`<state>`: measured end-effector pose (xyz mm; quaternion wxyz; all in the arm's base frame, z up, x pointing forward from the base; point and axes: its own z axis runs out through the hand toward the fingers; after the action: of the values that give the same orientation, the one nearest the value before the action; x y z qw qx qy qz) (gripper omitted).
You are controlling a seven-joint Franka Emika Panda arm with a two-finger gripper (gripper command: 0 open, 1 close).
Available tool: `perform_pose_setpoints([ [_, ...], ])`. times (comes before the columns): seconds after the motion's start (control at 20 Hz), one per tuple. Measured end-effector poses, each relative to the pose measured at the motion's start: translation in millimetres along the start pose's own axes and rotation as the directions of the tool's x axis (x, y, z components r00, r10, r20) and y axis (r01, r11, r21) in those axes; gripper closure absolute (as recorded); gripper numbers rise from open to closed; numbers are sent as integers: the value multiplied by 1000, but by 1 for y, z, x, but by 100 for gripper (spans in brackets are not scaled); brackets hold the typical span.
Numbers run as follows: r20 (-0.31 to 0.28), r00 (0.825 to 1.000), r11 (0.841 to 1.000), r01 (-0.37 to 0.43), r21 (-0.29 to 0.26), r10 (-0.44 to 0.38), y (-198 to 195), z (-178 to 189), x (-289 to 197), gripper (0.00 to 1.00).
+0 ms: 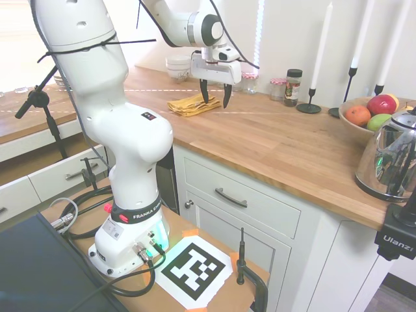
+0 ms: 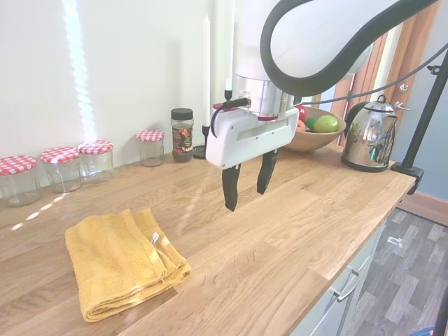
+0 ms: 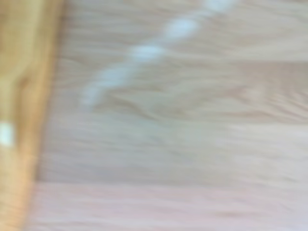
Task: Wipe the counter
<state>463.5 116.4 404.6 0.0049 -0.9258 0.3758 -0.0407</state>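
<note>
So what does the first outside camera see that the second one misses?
Only the first shows the arm's base, the drawer and a stack of bowls. Only the second shows three extra checked-lid jars along the wall and the floor. Both show the counter, the folded yellow cloth, the open fingers hanging above the wood beside it, the kettle, the fruit bowl and the candles.
</note>
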Motion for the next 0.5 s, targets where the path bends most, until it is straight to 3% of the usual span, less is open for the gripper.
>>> perform_pose_setpoints([
  [0.5, -32, 998, 998, 52, -46, -53, -89, -22, -22, 0],
])
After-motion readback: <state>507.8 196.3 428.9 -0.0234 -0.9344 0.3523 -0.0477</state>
